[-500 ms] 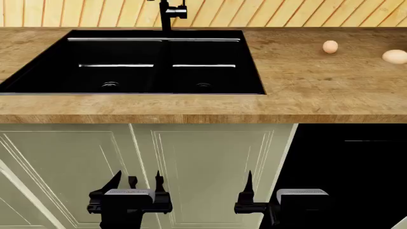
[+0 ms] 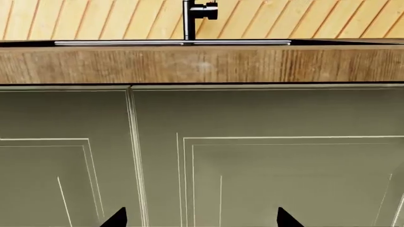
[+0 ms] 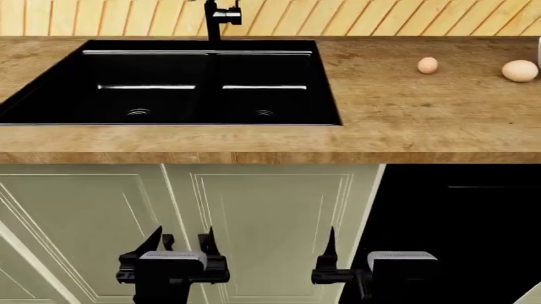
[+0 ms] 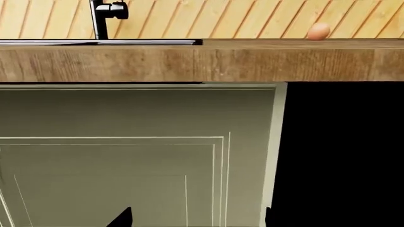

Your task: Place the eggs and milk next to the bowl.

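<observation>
We see two eggs (image 3: 427,65) (image 3: 519,70) lying apart near the back right of the surface (image 3: 406,114), right of the sink (image 3: 173,82). Our left gripper (image 3: 179,244) and right gripper (image 3: 331,253) hang below its front edge, jaws released, holding nothing.

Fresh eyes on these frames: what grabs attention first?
The big black double sink sunk into the wooden counter, with a black faucet behind it. To its right, two tan eggs lie apart on the bare wood. Low down, both grippers hang in front of the pale green cabinet doors, holding nothing.
</observation>
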Robot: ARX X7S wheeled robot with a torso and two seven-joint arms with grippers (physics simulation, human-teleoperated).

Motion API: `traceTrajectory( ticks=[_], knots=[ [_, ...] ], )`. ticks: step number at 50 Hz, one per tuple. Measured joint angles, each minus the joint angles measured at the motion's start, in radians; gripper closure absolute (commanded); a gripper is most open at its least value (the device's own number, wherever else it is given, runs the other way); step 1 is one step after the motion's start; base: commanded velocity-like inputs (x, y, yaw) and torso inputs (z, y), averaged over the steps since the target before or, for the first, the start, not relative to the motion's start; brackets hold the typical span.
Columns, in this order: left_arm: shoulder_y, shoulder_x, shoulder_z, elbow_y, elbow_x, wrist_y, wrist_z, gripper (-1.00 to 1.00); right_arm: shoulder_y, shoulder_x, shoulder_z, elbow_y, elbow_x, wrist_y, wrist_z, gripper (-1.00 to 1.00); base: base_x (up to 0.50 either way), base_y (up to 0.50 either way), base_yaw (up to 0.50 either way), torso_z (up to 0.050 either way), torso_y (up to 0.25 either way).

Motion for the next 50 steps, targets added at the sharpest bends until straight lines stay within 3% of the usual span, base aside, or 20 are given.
traceTrajectory(
  ticks=[50],
  knots=[
    [-0.006, -0.059, 0.077, -0.006, -0.057, 0.005, -0.067, -1.00, 0.011, 0.056, -0.062, 0.010, 0.067, -0.013, 0.084, -1.00, 0.00, -0.31, 0.00, 0.000, 0.000]
  ],
)
